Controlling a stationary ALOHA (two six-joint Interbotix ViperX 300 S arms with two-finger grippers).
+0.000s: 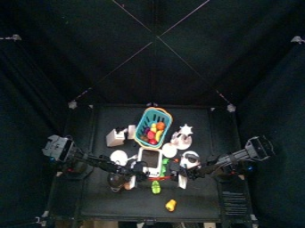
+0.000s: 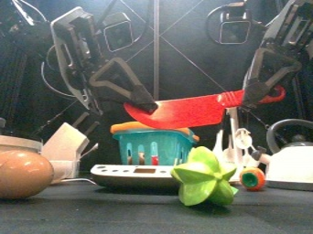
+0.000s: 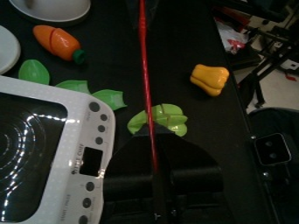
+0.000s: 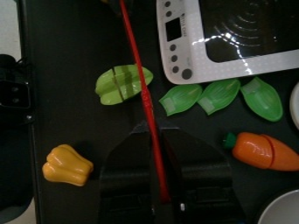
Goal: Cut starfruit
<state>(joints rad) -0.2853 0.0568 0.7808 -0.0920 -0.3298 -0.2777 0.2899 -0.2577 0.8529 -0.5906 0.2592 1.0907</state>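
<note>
Two black arms are being shown, each built of matte black links with rounded joint housings. In the front view, the left arm (image 2: 91, 69) and the right arm (image 2: 272, 55) are being seen as broad black brackets with looped black cables trailing behind them. Each wrist view is being filled at its lower edge by a wide, flat black jaw base, smooth and unmarked, on the left gripper (image 3: 156, 179) and the right gripper (image 4: 163, 175).

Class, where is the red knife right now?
In the front view the knife hangs mid-picture, held between the left gripper and right gripper, above the green fruit and cooktop.
</note>
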